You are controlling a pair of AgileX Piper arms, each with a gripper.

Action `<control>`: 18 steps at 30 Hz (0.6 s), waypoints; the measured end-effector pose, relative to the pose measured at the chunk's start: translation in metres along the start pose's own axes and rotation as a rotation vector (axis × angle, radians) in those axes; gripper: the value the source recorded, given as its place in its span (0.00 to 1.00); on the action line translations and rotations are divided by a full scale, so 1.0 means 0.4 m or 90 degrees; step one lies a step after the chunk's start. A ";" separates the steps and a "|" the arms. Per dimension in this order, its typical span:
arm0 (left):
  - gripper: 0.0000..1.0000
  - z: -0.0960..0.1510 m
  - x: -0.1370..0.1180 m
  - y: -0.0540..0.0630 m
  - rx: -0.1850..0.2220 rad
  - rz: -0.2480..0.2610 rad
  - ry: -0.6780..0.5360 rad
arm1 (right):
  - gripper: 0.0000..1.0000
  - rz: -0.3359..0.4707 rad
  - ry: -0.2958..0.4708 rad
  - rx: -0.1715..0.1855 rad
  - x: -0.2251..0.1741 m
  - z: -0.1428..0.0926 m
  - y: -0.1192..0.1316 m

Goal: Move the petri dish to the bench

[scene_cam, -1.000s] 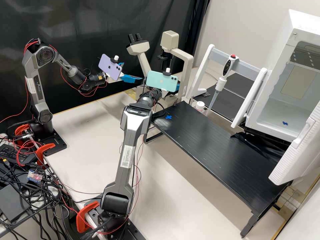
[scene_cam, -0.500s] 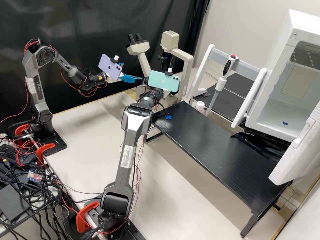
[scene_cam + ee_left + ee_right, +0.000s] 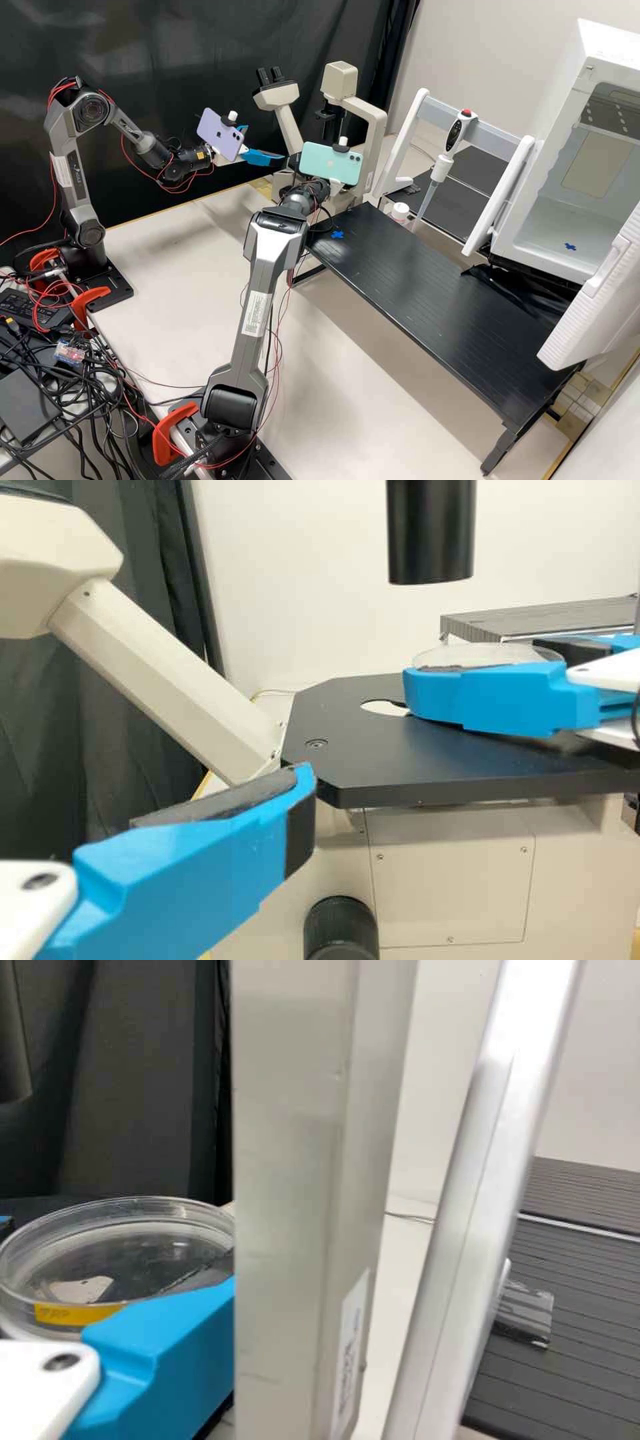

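Nearest, toward six o'clock in the high view, is the pale tabletop [image 3: 353, 413], with the black slatted stand [image 3: 427, 287] running over it from the centre toward four o'clock. Just above the centre, at twelve o'clock, the right pincer [image 3: 338, 189] is partly hidden by the green phone [image 3: 330, 164]; the left wrist view shows it pinching the petri dish [image 3: 490, 658] from both sides. The dish lies level between its blue fingers [image 3: 485, 698], over the microscope's black stage [image 3: 400, 755]; whether it touches the stage I cannot tell. The right wrist view shows a yellow label [image 3: 75, 1314] on the dish's side. The left pincer [image 3: 267, 143], toward eleven o'clock, is spread and holds nothing, its bare pad near the stage edge and apart from the dish. Farther off are the microscope [image 3: 377, 127] at twelve o'clock and the pipette [image 3: 441, 167] toward one.
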 end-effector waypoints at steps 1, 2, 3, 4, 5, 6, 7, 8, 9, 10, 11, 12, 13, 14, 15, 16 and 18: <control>1.00 0.000 0.000 0.000 0.000 0.000 0.000 | 0.00 0.000 0.001 0.001 -0.003 0.000 0.002; 1.00 0.000 0.000 0.000 0.000 0.000 0.000 | 0.00 0.004 0.001 0.001 -0.008 0.002 0.006; 1.00 0.000 0.000 0.000 0.000 0.000 0.000 | 0.00 0.004 0.001 0.005 -0.015 0.005 0.009; 1.00 0.000 0.000 0.000 0.000 0.000 0.000 | 0.00 0.008 -0.001 0.006 -0.023 0.011 0.011; 1.00 0.000 0.000 0.000 0.000 0.000 0.000 | 0.00 0.007 0.001 0.007 -0.032 0.013 0.012; 1.00 0.000 0.000 0.000 0.000 0.000 0.000 | 0.00 0.004 0.005 0.010 -0.048 0.012 0.015; 1.00 0.000 0.000 0.000 0.000 0.000 0.000 | 0.00 0.003 0.009 0.010 -0.056 0.011 0.017; 1.00 0.000 0.000 0.000 0.000 0.000 0.000 | 0.00 0.006 0.015 0.007 -0.071 0.010 0.022; 1.00 0.000 0.000 0.000 0.000 0.000 0.000 | 0.00 0.007 0.020 0.006 -0.092 0.009 0.028; 1.00 0.000 0.000 0.000 0.000 0.000 0.000 | 0.00 0.006 0.027 0.003 -0.107 0.007 0.032; 1.00 0.000 0.000 0.000 0.000 0.000 0.000 | 0.00 0.003 0.031 0.000 -0.129 0.006 0.037; 1.00 0.000 0.000 0.000 0.000 0.000 0.000 | 0.00 0.004 0.035 0.000 -0.140 0.004 0.041; 1.00 0.000 0.000 0.000 0.000 0.000 0.000 | 0.00 0.004 0.042 0.003 -0.164 0.003 0.047; 1.00 0.000 0.000 0.000 0.000 0.000 0.000 | 0.00 0.006 0.047 0.005 -0.177 0.000 0.053; 1.00 0.000 0.000 0.000 0.000 0.000 0.000 | 0.00 0.005 0.049 0.005 -0.192 0.004 0.053; 1.00 0.000 0.000 0.000 0.000 0.000 0.000 | 0.00 0.009 0.052 0.008 -0.200 0.004 0.056; 1.00 0.000 0.000 0.000 0.000 0.000 0.000 | 0.00 0.019 0.059 0.018 -0.225 0.006 0.063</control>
